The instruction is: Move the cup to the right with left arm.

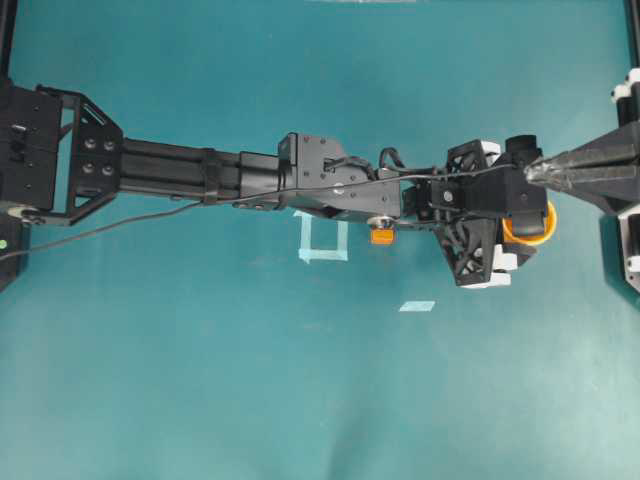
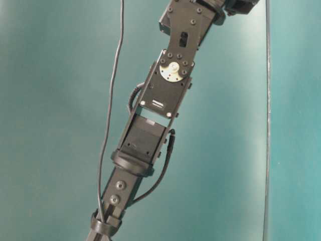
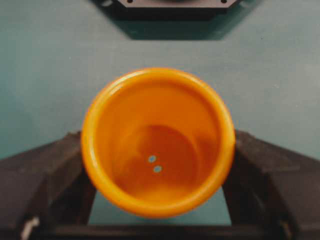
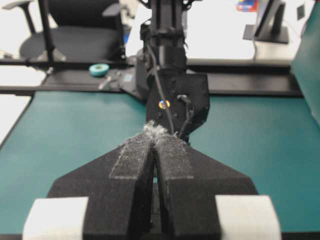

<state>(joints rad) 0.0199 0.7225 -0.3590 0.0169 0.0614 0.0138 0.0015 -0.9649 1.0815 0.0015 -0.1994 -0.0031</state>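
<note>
The orange-yellow cup (image 3: 158,142) is held tipped above the table with its mouth open toward the left wrist camera. It sits between the two black fingers (image 3: 45,172) of my left gripper (image 3: 157,167), which press against its sides under the rim. From overhead, the cup (image 1: 540,226) pokes out past the left gripper (image 1: 528,226) at the table's right side, at the end of the long left arm (image 1: 250,175). My right gripper (image 1: 532,172) hangs just beyond the cup with its padded fingertips (image 4: 145,150) pressed together on nothing.
A small orange cube (image 1: 381,237) lies under the left forearm. A pale tape square (image 1: 323,241) sits beside it, and a tape scrap (image 1: 417,306) lies nearer the front. The left arm (image 2: 160,100) slants above the table edge (image 2: 267,125). The right arm's base (image 3: 170,7) stands beyond the cup.
</note>
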